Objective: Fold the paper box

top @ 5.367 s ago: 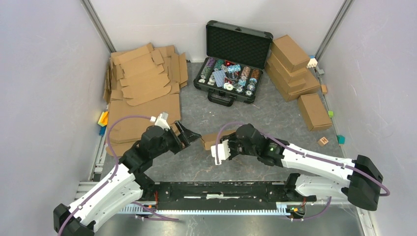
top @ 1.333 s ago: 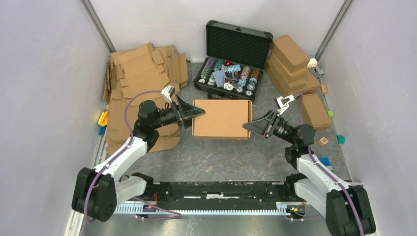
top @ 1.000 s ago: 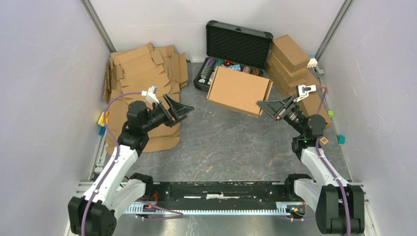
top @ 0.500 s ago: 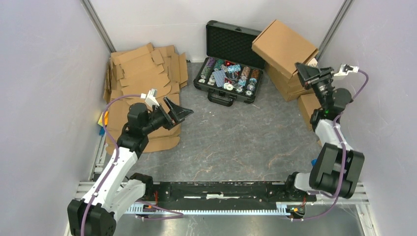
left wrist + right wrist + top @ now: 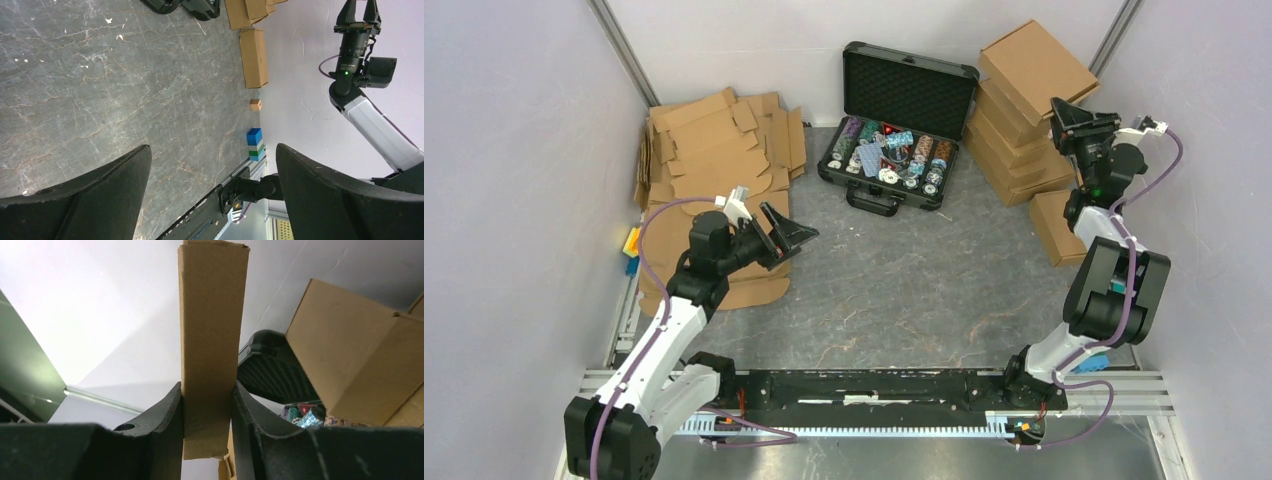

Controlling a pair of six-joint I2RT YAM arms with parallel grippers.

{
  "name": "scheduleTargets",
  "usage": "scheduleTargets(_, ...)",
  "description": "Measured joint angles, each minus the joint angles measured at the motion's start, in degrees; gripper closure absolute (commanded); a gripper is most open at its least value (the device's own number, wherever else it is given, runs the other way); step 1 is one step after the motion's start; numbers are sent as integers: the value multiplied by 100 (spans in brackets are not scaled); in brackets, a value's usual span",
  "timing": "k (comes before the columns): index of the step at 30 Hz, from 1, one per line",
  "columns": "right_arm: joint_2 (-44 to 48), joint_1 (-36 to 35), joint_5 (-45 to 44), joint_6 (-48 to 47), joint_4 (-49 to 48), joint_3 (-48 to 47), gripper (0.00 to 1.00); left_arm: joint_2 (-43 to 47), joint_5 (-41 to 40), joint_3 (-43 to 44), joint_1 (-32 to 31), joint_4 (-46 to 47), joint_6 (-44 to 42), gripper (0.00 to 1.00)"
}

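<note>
Your right pincer clamps the folded brown cardboard box by its thin side.
It juts ahead, over the stack of finished brown boxes, probably for stacking; your left pincer gapes empty beside flat cardboard blanks.

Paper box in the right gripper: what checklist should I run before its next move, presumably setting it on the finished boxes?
1. Grip: right gripper shut on the paper box: ok.
2. Fold: paper box closed up: ok.
3. Position: box above the stack of finished boxes: ok.
4. Contact between box and stack: cannot tell.
5. Clearance: left gripper open, empty, far from the box: ok.
</note>
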State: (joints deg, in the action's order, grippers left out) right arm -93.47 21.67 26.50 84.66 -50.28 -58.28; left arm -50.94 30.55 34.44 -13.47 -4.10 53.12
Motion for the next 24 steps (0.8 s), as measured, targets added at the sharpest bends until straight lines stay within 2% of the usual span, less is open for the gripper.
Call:
scheduleTargets(4,-291,31,-203,42,-9,-63,81,-2,4,-72,0,0,2,0)
scheduleTargets(8,-557,87,-289,-2,144,-96,73,-2,2,-170,0,-7,2,0)
scheduleTargets(15,-691,96,-369,-225,476,-118,71,-24,2,-203,0,-4,2,0)
scheduleTargets(18,-732,52,-363,-376,592,-190,63,-44,2,-203,0,-4,2,0)
scheduleTargets(23,-859,-111,-369,-507,789,-332,34,-94,9,-203,0,-4,2,0)
scheduleTargets(24,-876,-166,-369,-529,831,-348,31,-105,11,-203,0,-4,0,0)
